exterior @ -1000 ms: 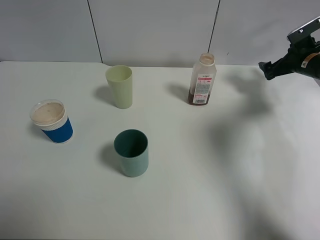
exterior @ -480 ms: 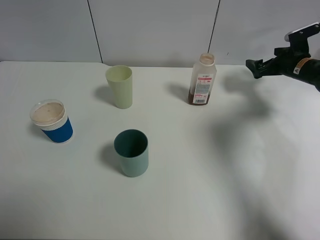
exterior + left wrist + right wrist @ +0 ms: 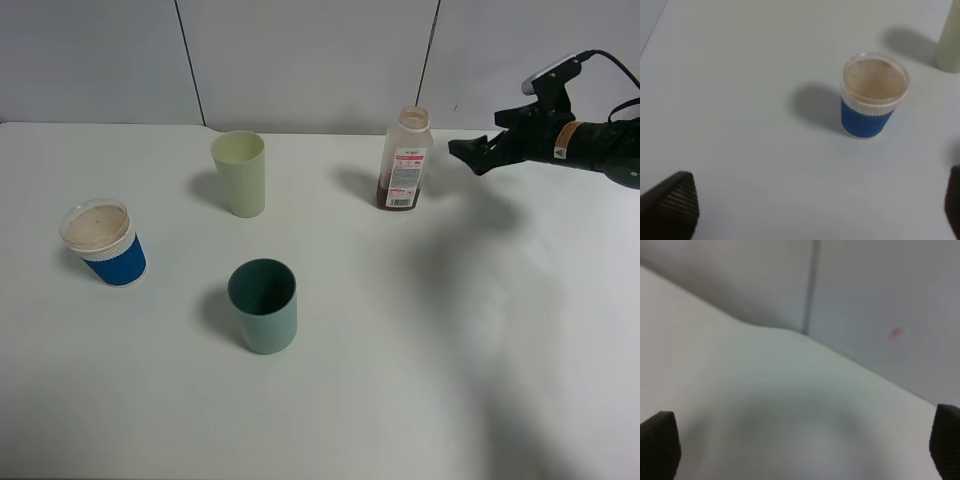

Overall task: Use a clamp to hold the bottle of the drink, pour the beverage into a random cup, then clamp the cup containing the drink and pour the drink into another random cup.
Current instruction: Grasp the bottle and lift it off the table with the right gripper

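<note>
Bottle [image 3: 404, 160]: upright near the table's [image 3: 450, 350] far edge, wall behind it.
Right gripper [image 3: 470, 156]: jaws apart, in the air just right of the bottle, not touching it.
Left gripper [image 3: 812, 207]: jaws wide apart, back from the blue-sleeved cup [image 3: 873, 96].
Around: pale green cup [image 3: 239, 172] left of the bottle, teal cup [image 3: 263, 305] nearer the front.
Room: wide gaps between all four.

Soft, even light. A short shadow falls left of the bottle [image 3: 404, 160], a broad faint one right of it. Right wrist view is blurred.
</note>
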Controlling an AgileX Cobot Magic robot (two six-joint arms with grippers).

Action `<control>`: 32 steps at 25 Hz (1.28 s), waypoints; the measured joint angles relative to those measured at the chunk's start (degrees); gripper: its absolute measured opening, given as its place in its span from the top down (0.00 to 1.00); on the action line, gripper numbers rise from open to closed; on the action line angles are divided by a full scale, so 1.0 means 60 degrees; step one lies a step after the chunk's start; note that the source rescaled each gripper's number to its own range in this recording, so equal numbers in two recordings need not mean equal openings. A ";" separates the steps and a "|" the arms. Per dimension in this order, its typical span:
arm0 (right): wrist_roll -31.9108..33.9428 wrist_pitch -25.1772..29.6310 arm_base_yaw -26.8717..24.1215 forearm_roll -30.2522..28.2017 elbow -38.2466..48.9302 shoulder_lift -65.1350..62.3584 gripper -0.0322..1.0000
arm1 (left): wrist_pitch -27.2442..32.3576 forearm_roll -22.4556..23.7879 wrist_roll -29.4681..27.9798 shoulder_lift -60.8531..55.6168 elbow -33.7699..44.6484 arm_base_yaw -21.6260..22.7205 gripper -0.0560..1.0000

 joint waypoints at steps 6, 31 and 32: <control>0.0328 0.0239 0.0055 -0.1009 -0.0008 0.0000 0.00 | 0.0000 -0.0008 0.0000 0.0000 0.0000 0.0000 0.00; 0.3646 0.2125 -0.0203 -0.3629 -0.0008 -0.1414 0.04 | 0.0000 -0.0008 0.0000 0.0000 0.0000 0.0000 0.00; 0.3685 0.2125 -0.0228 -0.3639 0.0002 -0.1414 0.04 | 0.0000 -0.0008 0.0000 0.0000 0.0000 0.0000 0.00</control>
